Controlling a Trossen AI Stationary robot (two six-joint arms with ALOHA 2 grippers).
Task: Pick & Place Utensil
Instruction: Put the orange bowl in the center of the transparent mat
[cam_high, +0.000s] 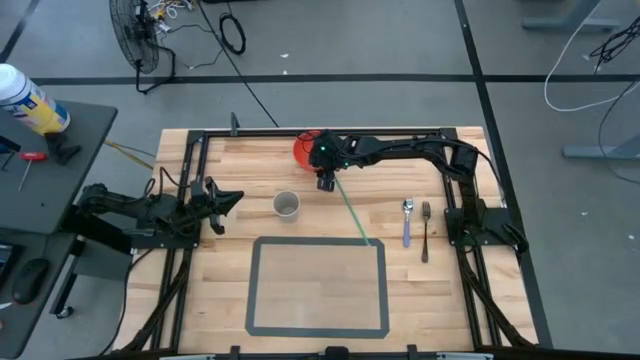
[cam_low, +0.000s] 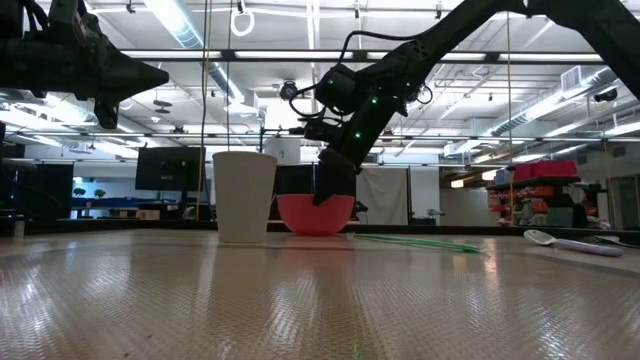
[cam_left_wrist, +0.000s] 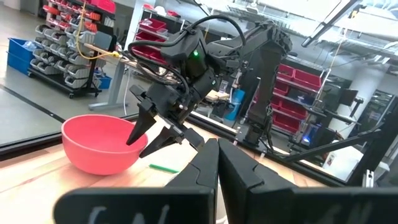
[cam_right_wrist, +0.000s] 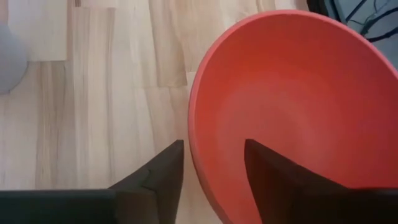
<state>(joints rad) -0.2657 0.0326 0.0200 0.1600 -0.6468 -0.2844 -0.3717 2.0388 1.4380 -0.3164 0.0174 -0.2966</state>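
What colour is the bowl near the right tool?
Red, a coral shade; the bowl shows best in the right wrist view.

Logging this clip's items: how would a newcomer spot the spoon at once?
Start at the grey taped rectangle on the wooden table, then look just past its right edge. Two utensils lie side by side; the spoon is the one nearer the rectangle, with a bluish handle, unlike the darker fork.

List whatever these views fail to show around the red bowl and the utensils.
- Red bowl: in the high view the right tool and its arm cover part of it.
- White cup: the low view hides its inside; the right wrist view crops it at the edge.
- Fork: only partly visible in the low view, at the right edge just beyond the spoon.
- Left tool: waiting, fingers together.
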